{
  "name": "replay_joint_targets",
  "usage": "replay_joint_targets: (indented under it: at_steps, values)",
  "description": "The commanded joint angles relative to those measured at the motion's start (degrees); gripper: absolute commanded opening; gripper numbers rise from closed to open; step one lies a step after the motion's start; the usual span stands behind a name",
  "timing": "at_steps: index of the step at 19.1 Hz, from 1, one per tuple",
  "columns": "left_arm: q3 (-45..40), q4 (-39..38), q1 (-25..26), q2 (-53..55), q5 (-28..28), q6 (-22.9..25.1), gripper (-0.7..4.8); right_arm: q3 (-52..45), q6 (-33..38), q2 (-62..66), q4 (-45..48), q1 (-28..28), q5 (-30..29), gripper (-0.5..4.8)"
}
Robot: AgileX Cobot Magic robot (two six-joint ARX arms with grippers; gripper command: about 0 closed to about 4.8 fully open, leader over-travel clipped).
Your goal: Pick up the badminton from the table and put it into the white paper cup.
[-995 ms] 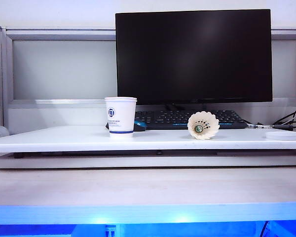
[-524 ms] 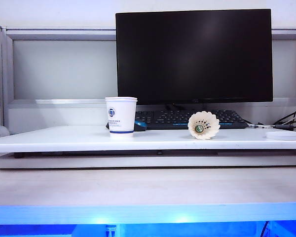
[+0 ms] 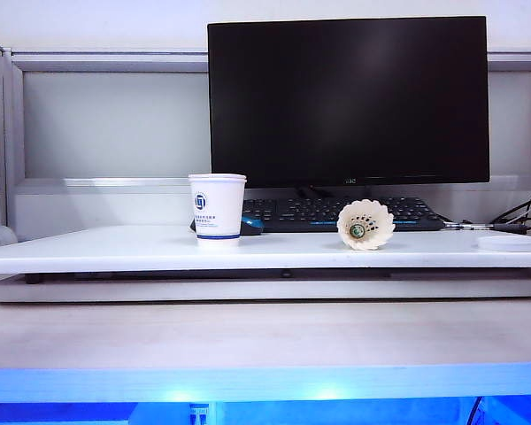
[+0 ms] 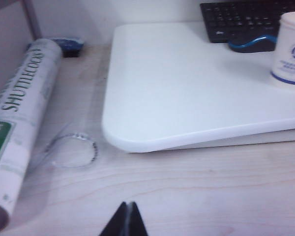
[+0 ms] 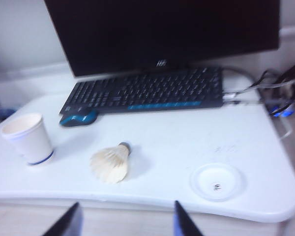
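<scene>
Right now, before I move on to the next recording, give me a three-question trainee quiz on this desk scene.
1. True or false: the shuttlecock is already inside the paper cup.
2. In the exterior view, on which side of the cup does the shuttlecock lie? A) left B) right C) behind it
3. Fill in: the right gripper has its jaws ____, while the left gripper has its jaws shut.

Key:
1. False; it lies on its side on the table, apart from the upright cup.
2. B
3. open, with nothing between them.
</scene>
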Motion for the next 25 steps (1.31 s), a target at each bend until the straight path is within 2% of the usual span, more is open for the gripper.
replay_joint_targets:
  at_steps: [1, 5, 9, 13, 17, 21, 25]
  values:
    - [0.0, -0.5, 0.0, 0.0, 6.3, -0.1, -0.05, 3.3, 0.1, 10.2, 6.5, 0.9, -1.0, 3.6]
    - [0.0, -0.3, 0.0, 0.0, 8.0, -0.1, -0.05, 6.9, 0.1, 24.0, 12.0, 6.2, -0.9, 4.2]
    - [0.0, -0.1, -0.1, 0.0, 11.1, 0.1, -0.05, 11.5, 0.0, 41.0, 18.4, 12.5, -0.4, 4.32]
    - [0.1, 0.0, 0.0, 0.0, 13.8, 0.1, -0.05, 17.2, 0.0, 57.2, 24.3, 12.9, -0.5, 4.33]
    - [0.3, -0.4, 0.0, 0.0, 17.2, 0.1, -0.05, 22.8, 0.0, 68.7, 24.3, 12.9, -0.9, 4.35]
    - [0.5, -1.2, 0.0, 0.0, 19.7, 0.1, -0.05, 23.8, 0.1, 74.7, 27.6, 12.9, -0.9, 4.35]
    - [0.6, -1.5, 0.0, 0.0, 19.5, 0.1, -0.05, 23.9, 0.1, 78.7, 32.1, 13.6, -0.7, 4.31]
